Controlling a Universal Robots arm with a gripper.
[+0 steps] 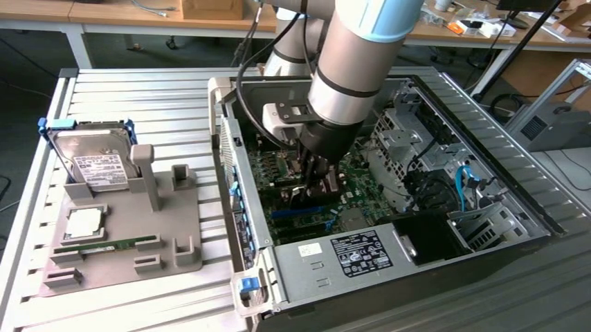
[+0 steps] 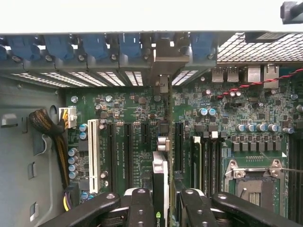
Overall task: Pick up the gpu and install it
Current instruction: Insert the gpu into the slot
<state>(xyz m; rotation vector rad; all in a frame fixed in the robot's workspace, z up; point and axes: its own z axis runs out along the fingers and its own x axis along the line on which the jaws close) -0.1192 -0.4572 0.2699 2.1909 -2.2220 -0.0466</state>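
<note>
From my station I see a slatted pale metal counter [image 1: 138,90] filling most of the exterior view, its ribs running across the frame. Along the top edge stand wooden desks [image 1: 111,14] on white legs, cluttered at the upper right with small boxes and cables. A cardboard box [image 1: 210,8] sits at top centre. Dark floor [image 1: 28,62] shows at upper left. The light is even and soft.
</note>
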